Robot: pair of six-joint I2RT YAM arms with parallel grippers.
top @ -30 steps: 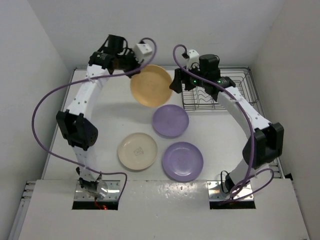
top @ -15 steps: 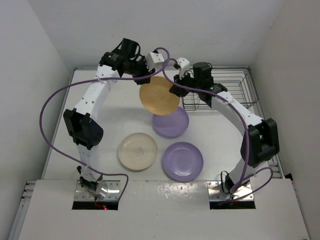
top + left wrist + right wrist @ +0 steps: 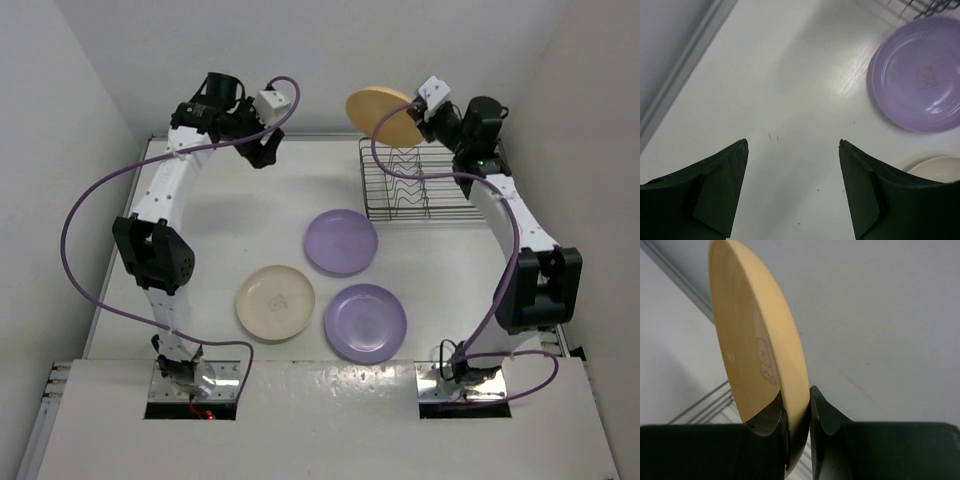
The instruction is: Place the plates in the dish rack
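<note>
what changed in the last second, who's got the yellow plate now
The yellow-orange plate passed from the left gripper to the right gripper, which closed on its rim and carried it up and right, over the dish rack's back left corner. The left gripper opened and drew back left. The cream plate and both lavender plates lie where they were.

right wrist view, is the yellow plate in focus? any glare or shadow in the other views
Right wrist: the yellow plate is sharp enough to show its printed mark; the jaws pinching it are near-black. Left wrist: a glare streak on the table beside the purple plate. Top: even light, only faint shadows.
</note>
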